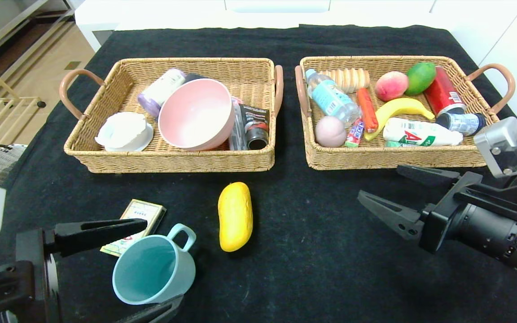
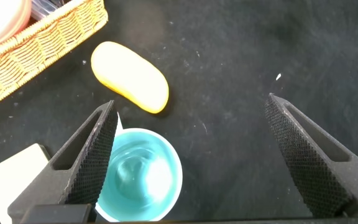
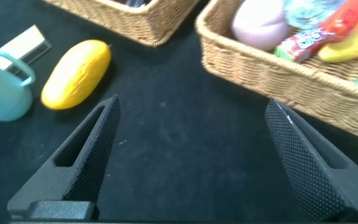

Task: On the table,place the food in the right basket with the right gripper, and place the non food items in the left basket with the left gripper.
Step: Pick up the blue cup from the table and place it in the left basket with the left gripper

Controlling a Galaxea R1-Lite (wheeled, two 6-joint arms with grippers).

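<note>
The left gripper [image 1: 151, 264] hangs low at the near left of the table [image 1: 312, 251], its jaws spread wide and holding nothing. One finger [image 1: 99, 231] lies over the card box [image 1: 138, 215]; the other shows just at the near rim of the mug [image 1: 153, 269], so the mug stands between the two. In the left wrist view the mug [image 2: 138, 174] sits by one finger [image 2: 95, 155], and the other finger [image 2: 306, 149] is well off it. The card box lies flat, just behind the mug and partly covered by it.

Beyond them the left basket [image 1: 173, 159] holds a pink bowl [image 1: 195, 114], a white dish [image 1: 124, 131] and a few bottles and tubes.

The yellow fruit [image 1: 235, 216] lies on the cloth just right of the mug, in front of the right part of the left basket — touched by nothing.

The right basket [image 1: 397, 157] is full: a water bottle [image 1: 332, 98], a sausage [image 1: 367, 109], a banana [image 1: 397, 110], a white bottle [image 1: 420, 133], a peach [image 1: 391, 85], a green fruit [image 1: 420, 77] and a red can [image 1: 443, 96].

The right gripper [image 1: 377, 186] hovers at the right, just in front of that basket, fingers parted and empty — pointing left toward the yellow fruit, well apart from it.
</note>
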